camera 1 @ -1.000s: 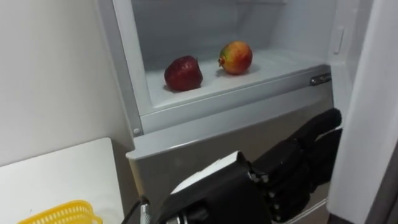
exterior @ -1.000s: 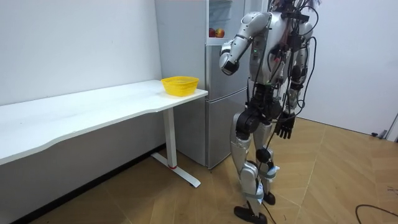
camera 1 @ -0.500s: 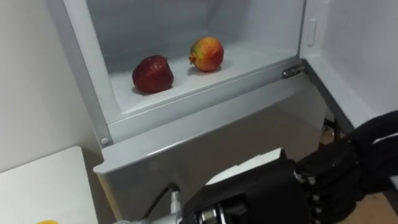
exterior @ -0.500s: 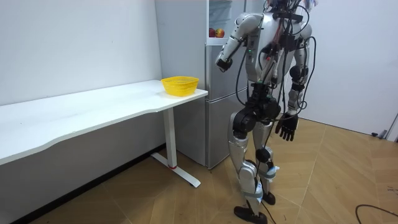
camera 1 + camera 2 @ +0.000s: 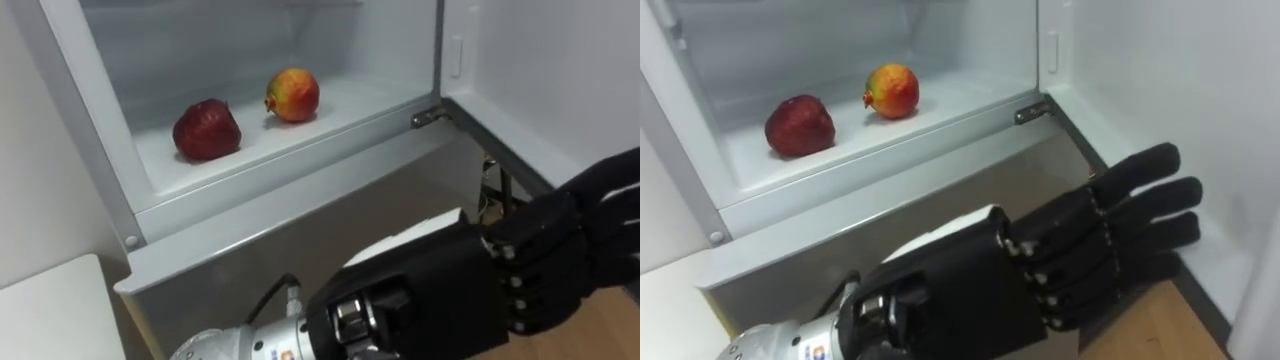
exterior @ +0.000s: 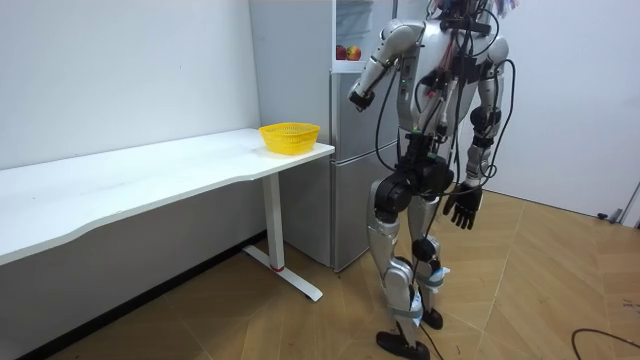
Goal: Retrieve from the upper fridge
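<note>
The dark red fruit (image 5: 207,130) and the red-and-yellow fruit (image 5: 293,94) both lie on the white shelf (image 5: 350,108) of the upper fridge compartment (image 5: 380,40), near each other but not touching. By my judgement nothing has been retrieved yet. The door (image 5: 560,70) stands open, which is the part done; the reach, the grasp and the carry-out are all left. In the left eye view my left robot hand (image 5: 430,300) hovers below the shelf edge, in front of the grey lower front of the fridge, holding nothing. Both fruits are round with smooth, slightly glossy skin, and I would guess they are firm rather than soft. The shelf looks like slick white plastic with a low front lip, and a small metal hinge (image 5: 428,117) sits at its right corner.

In the room view I stand upright just in front of the fridge, left arm raised toward the open compartment. My right robot hand (image 6: 462,207) hangs by my thigh with loose fingers, empty. A yellow basket (image 6: 290,137) of open mesh sits at the end of the white desk (image 6: 150,175), near the fridge.

In the right eye view the left robot hand's fingers lie straight and side by side, well short of the fruit. Its shell is matte black and hard-looking.
</note>
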### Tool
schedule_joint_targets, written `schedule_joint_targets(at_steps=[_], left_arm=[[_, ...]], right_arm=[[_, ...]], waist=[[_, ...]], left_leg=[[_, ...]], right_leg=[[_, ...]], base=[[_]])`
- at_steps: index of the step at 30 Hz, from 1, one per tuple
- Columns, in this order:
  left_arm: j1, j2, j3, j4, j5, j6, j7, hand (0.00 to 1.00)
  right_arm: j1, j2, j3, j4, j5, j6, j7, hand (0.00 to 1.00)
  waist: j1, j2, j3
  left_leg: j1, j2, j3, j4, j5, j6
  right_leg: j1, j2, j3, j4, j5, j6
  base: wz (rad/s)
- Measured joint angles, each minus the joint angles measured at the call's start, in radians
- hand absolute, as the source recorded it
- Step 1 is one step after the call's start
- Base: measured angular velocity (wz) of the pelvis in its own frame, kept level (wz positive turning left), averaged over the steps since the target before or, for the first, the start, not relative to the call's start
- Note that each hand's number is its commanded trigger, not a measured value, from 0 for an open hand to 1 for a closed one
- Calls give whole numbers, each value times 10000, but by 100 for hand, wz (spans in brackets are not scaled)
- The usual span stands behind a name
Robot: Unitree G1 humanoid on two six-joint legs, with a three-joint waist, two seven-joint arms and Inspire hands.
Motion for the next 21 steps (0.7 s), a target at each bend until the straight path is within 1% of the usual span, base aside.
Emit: schedule_joint_targets(at_steps=[3, 5, 9, 11, 13, 14, 15, 17, 21], left_arm=[[-125, -43, 0, 0, -366, -3, 170, 0], [-282, -41, -3, -3, -578, -4, 305, 0], [-557, -44, -20, -3, -578, -8, 383, 0], [-695, -42, -116, 0, -573, -11, 471, 0], [-870, -44, -126, 61, -573, -21, 473, 0], [-1026, -46, -164, 182, -573, -23, 515, 0], [-1084, -46, -183, 226, -573, -23, 527, 0], [-1165, -82, -257, 353, -577, -33, 575, 0], [-1336, -200, -496, 503, -578, -33, 709, 0]], right_arm=[[29, -12, -14, 5, 16, -2, 64, 0], [90, -21, -78, 8, 20, -3, 61, 0], [99, -67, -77, 57, 42, 4, 66, 0], [79, -109, -78, 96, 55, -13, 53, 0], [83, -135, -79, 152, 41, -8, 47, 0], [72, -140, -79, 223, 41, -7, 47, 0], [72, -140, -79, 235, 41, -7, 48, 0], [22, -141, -79, 277, 146, -7, 42, 0], [-81, -153, -184, 411, 313, -4, 47, 0]], waist=[[-20, 22, 7], [-56, 78, 9], [-118, 161, 33], [-293, 238, 28], [-351, 279, 50], [-359, 290, 57], [-369, 295, 59], [-514, 311, 68], [-621, 307, 71]], left_leg=[[4, 18, 31, 2, 0, 0], [-5, 29, 141, 4, 0, 0], [-2, 33, 222, 56, 0, 0], [-4, 36, 236, 57, 0, 0], [-5, 35, 241, 56, 0, 0], [-6, 34, 245, 55, 0, 0], [-6, 34, 249, 55, 0, 0], [-6, 35, 252, 52, 0, 0], [-5, 34, 272, 42, 0, 0]], right_leg=[[6, -3, 3, 22, 4, 1], [4, -4, 11, 3, 9, 3], [-4, 0, 118, -2, 9, 3], [-3, 2, 134, -17, 9, 3], [-7, 4, 144, -10, 9, 3], [-12, 5, 151, -10, 9, 3], [-14, 7, 157, -10, 9, 3], [-13, 9, 173, -16, 9, 3], [-11, 7, 233, -11, 9, 3]], base=[[0], [0], [-8], [-5], [-2], [0], [0], [0], [-3]])
